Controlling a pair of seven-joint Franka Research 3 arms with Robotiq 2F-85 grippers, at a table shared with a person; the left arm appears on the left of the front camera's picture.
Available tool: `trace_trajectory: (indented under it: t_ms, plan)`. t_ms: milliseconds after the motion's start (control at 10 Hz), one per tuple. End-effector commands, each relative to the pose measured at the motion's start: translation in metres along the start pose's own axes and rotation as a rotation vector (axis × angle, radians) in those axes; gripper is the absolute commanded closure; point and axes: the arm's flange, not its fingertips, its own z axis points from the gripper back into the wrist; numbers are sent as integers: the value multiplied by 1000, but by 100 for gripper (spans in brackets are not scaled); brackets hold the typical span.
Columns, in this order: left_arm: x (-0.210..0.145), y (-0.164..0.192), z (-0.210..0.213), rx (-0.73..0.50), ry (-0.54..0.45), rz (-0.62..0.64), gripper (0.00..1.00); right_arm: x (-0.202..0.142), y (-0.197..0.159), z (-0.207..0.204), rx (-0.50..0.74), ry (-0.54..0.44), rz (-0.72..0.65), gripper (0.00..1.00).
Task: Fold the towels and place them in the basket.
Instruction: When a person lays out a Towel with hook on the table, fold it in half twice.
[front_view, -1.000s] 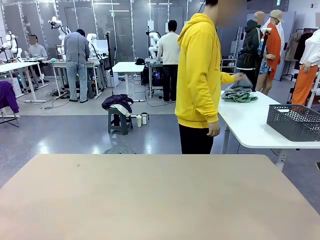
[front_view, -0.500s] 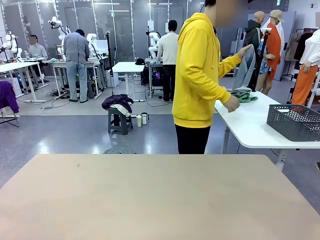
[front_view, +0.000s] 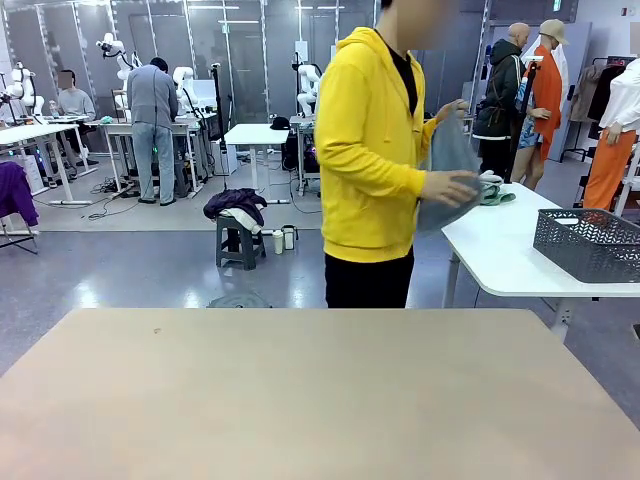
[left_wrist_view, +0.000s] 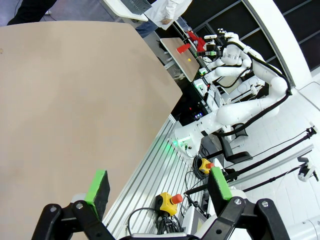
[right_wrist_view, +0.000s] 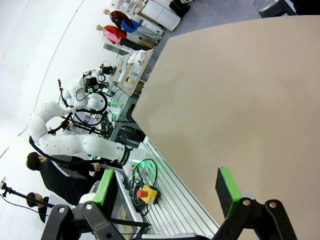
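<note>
A person in a yellow hoodie stands beyond my beige table (front_view: 300, 390), holding a grey-blue towel (front_view: 448, 170) in both hands. More towels (front_view: 494, 192), green among them, lie heaped on the white side table (front_view: 500, 255) at the right. The dark grey mesh basket (front_view: 588, 243) stands on that same white table. My left gripper (left_wrist_view: 159, 187) is open with nothing between its green pads, over my table's near edge. My right gripper (right_wrist_view: 167, 187) is open too and holds nothing, also over the table edge.
A beige tabletop (left_wrist_view: 65, 100) lies bare under both wrists. Beyond it is grey floor with a stool (front_view: 238, 235) carrying dark clothes. Other people work at tables farther back.
The person has picked the grey-blue towel off the heap and still stands at the white table with it. Both grippers stay still.
</note>
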Motion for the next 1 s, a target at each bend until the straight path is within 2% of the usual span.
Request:
trace_trajectory:
  t_ms: [0, 900]
  plan:
    - [-1, 0, 1, -16, 1, -19, 0, 1, -1, 1, 11, -10, 16, 0]
    - [-1, 0, 1, -16, 1, -19, 0, 1, -1, 1, 11, -10, 16, 0]
